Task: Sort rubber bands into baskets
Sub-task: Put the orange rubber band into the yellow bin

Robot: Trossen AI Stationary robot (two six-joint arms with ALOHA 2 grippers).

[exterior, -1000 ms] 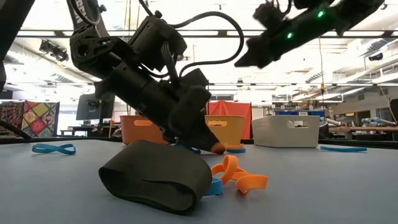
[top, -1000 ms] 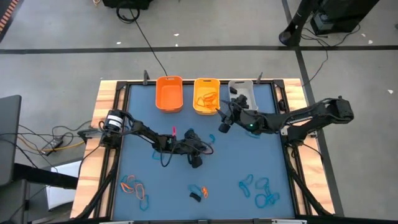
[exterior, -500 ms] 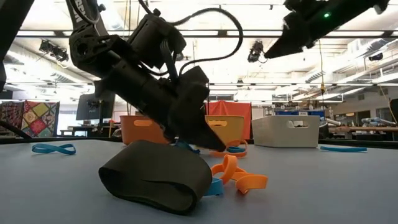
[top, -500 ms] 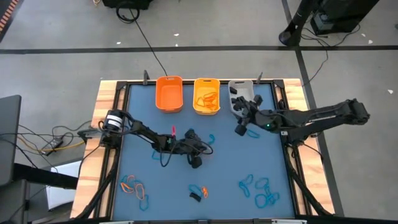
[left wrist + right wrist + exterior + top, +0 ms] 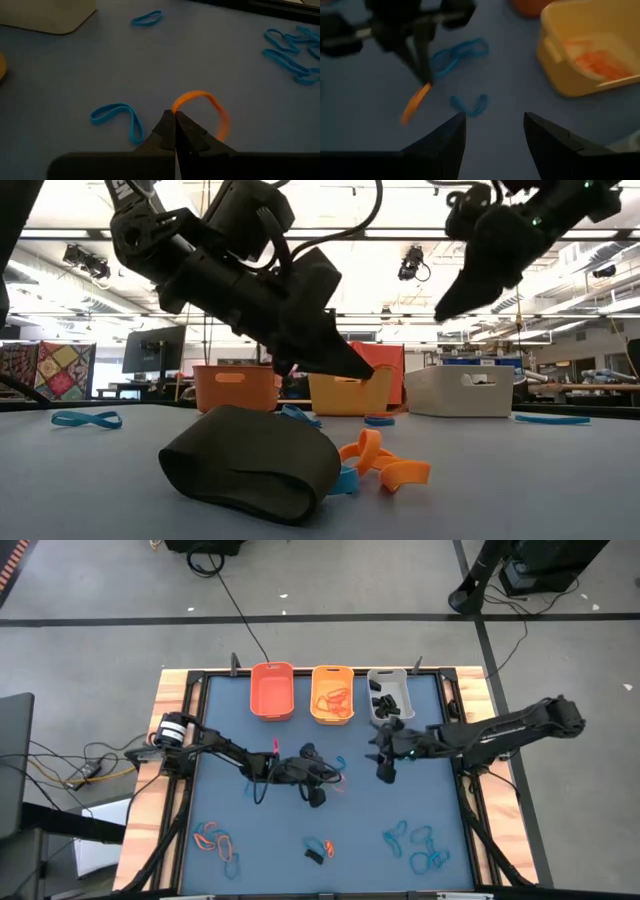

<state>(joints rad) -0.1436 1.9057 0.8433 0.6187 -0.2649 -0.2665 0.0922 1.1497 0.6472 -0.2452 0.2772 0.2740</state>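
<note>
My left gripper (image 5: 338,780) is shut on an orange rubber band (image 5: 202,107) above the middle of the blue table; it also shows in the right wrist view (image 5: 426,82). My right gripper (image 5: 382,770) hangs open and empty just to the right of it, fingers apart (image 5: 495,132). At the far edge stand the orange basket (image 5: 271,690), the yellow-orange basket (image 5: 332,693) with orange bands in it, and the grey-white basket (image 5: 390,695) with black bands in it. Blue bands (image 5: 117,117) lie flat on the table under my left gripper. My left gripper pinches the orange band at one spot of its loop (image 5: 175,107) between its two fingertips. The fingers slant down from the table's left. The band (image 5: 415,106) hangs below the fingertips, clear of the table.
A chunky black band (image 5: 250,475) and an orange band (image 5: 385,465) lie near the near edge (image 5: 320,850). Blue bands cluster at the near right (image 5: 415,845). Orange and blue bands lie at the near left (image 5: 215,840). One blue band (image 5: 410,755) lies under the right arm.
My left gripper has risen from the table with the orange band, now lifted clear. My right gripper has gone toward the table's right, then toward the near edge, and has come lower.
</note>
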